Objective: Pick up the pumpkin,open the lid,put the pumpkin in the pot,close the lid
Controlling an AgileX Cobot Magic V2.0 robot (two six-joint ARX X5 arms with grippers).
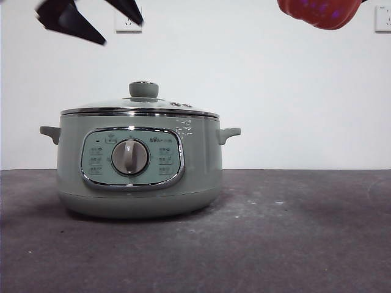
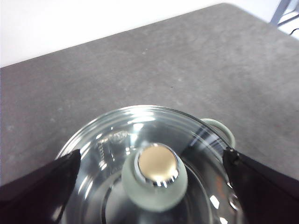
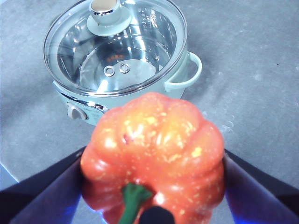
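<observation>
The pot [image 1: 139,165] stands on the dark, matte, faintly speckled desk [image 1: 293,244], toward the left of the front view, its control panel and central dial turned to the desk's near edge. It is round, pale sage-green and smooth, with two small side handles and a chrome frame round the panel. The lid [image 1: 140,107] sits closed on it: a shallow glass dome with a chrome rim, clear enough that the right wrist view shows the shiny metal bowl inside. Its knob [image 2: 154,176] is sage-green, capped in silver, and stands upright at the lid's centre.

The relation that matters is the knob to the left fingers [image 2: 154,186]. They are spread wide, one on each side of the knob and well clear of it, with the knob lying straight between them and below. In the front view they hang as dark tips high above the lid, toward the top left. The knob is round, so no turn of the wrist seems needed; a straight descent and a squeeze should take it. This arm is plainly the nearer one to the lid.

The right fingers [image 3: 154,186] pinch the pumpkin [image 3: 154,158] from both sides, holding it high in the air, off to the pot's right and well apart from it. It is glossy orange-red, ribbed, with a short dark green stem [image 3: 131,198] pointing back toward the wrist. It looks hard and slick, so a firm hold is wise.
</observation>
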